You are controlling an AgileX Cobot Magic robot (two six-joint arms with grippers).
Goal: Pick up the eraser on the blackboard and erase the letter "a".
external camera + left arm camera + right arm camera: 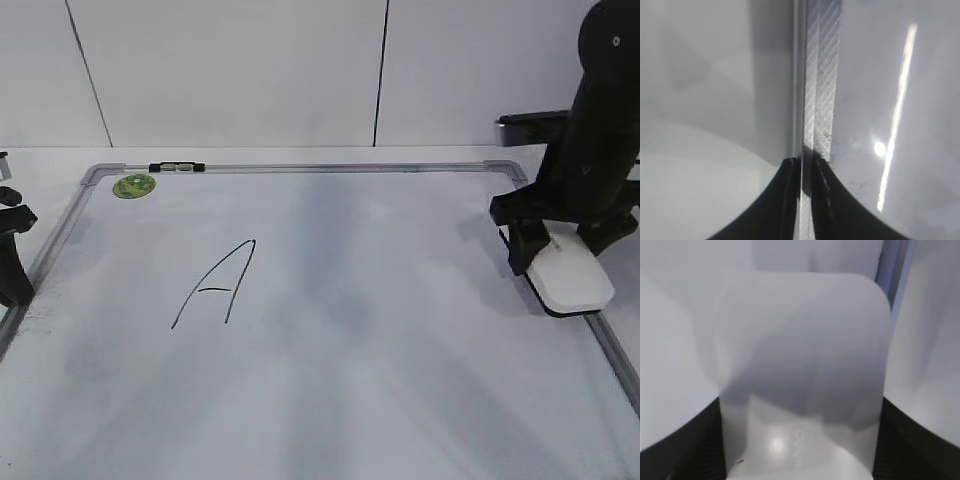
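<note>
Exterior: the board [350, 330], glossy white with a silver metal frame and grey corner pieces, is laid flat and fills most of the view. A large angular "A" [215, 285] in black marker is seen left of centre. A round green sticker [134, 185] sits at the far-left corner, a small black-and-silver clip [176, 167] on the far rail. No small "a" can be made out. The eraser [570, 277], a smooth white rounded-rectangular block, lies at the right edge by the frame; the black right gripper [560, 245] is set down over its far end, a finger on each side. The left gripper [12, 255] is parked at the left edge beside the frame.

Left wrist: the hatched, ribbed metal frame rail [820, 100] runs up the middle, shiny board to its right. The two dark fingers [785, 200] are nearly together, astride the rail; whether it is pinched cannot be told.

Right wrist: the eraser's matte white top [802, 375], rounded corners, faint grey lettering, fills the view between dark fingers [680, 450] held wide at both sides, flush with its edges.
</note>
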